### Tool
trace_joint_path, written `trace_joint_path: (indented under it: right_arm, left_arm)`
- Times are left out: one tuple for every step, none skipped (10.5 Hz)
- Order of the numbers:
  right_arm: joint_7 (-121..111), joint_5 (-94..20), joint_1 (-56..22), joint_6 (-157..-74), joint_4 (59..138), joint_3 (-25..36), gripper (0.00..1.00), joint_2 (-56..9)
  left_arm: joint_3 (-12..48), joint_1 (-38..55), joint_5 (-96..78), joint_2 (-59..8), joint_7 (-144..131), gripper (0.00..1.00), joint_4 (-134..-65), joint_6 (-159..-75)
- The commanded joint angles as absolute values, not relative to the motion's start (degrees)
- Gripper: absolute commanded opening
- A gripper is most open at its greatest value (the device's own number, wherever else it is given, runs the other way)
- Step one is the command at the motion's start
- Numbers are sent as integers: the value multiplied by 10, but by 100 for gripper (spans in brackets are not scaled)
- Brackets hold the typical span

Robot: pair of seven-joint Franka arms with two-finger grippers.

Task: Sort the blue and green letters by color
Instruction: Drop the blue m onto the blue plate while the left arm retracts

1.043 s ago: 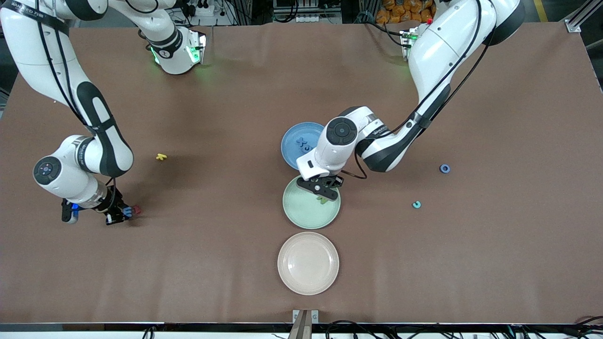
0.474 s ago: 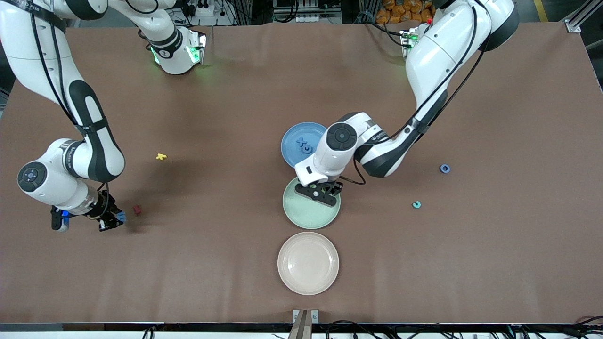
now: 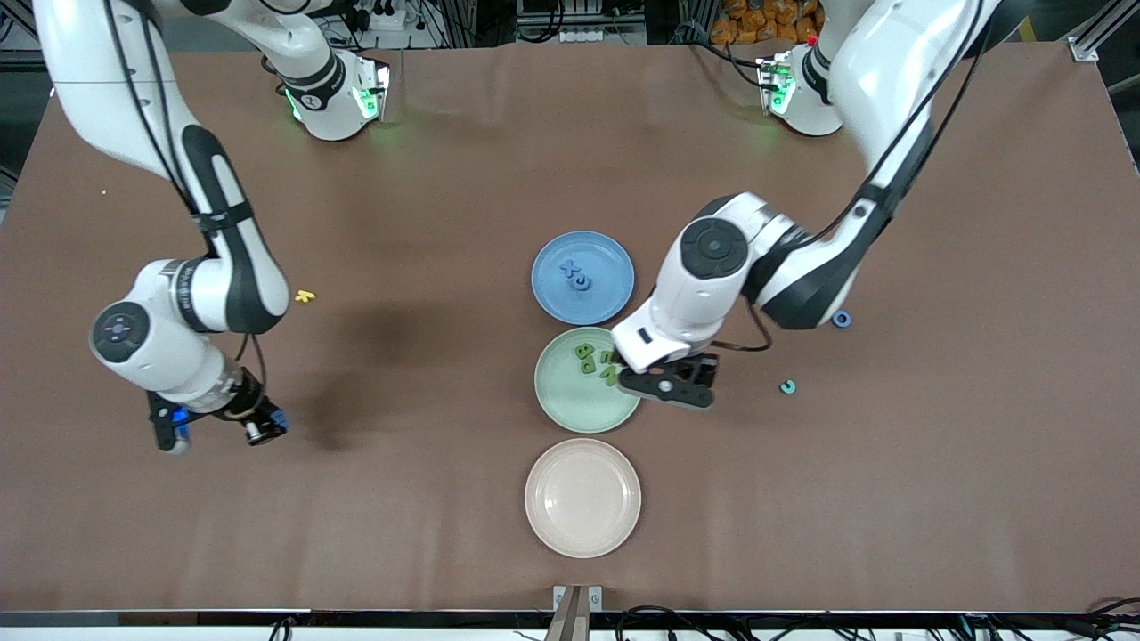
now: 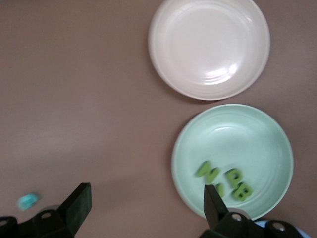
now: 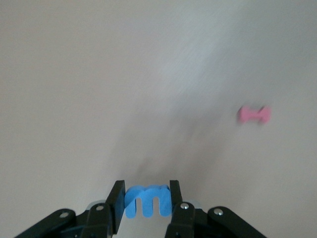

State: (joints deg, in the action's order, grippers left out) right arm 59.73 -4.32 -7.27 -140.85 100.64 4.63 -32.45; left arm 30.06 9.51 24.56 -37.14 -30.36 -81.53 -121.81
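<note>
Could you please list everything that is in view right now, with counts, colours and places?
Round blue plate: one, blue, mid-table, farthest of the three plates from the front camera.
Small flat blue letters: two, blue, on the blue plate.
Round pale green plate: one, between the other two plates.
Small flat green letters: about four, olive green, on the green plate.
Round cream plate: one, nearest the front camera.
Blue ring-shaped letter: one, on the table toward the left arm's end.
Teal curved letter: one, nearer the camera than that ring.
Yellow letter: one, toward the right arm's end.
Pink-red piece: one, on the table below the right gripper.
Left gripper: open, over the green plate's edge.
Right gripper: shut on a blue letter, above the table.
</note>
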Motion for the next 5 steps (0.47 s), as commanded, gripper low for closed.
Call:
trace_joint_path:
  right_arm:
    - [565,-55,-171,-1388,1020,51,16,-310]
    - [564,-55,-209,-1384,1020,51,14,-308]
    - [564,-55,-245,-1383,1020,51,13,-307]
    - [564,-55,-279,-1383,1020,51,12,-305]
    - [566,-55,-310,-1379,1020,50,12,-302]
  left_arm:
    - [299,61,231,-254,-300,100,-838,-1102]
    - [301,38,230,-230,-299,100,-838,-1081]
    - [301,16,202,-203,-295,100,-838,-1060]
    - [301,-16,160,-177,-277,100,-837,-1047]
    - [301,-45,132,-154,-229,100,-838,-1025]
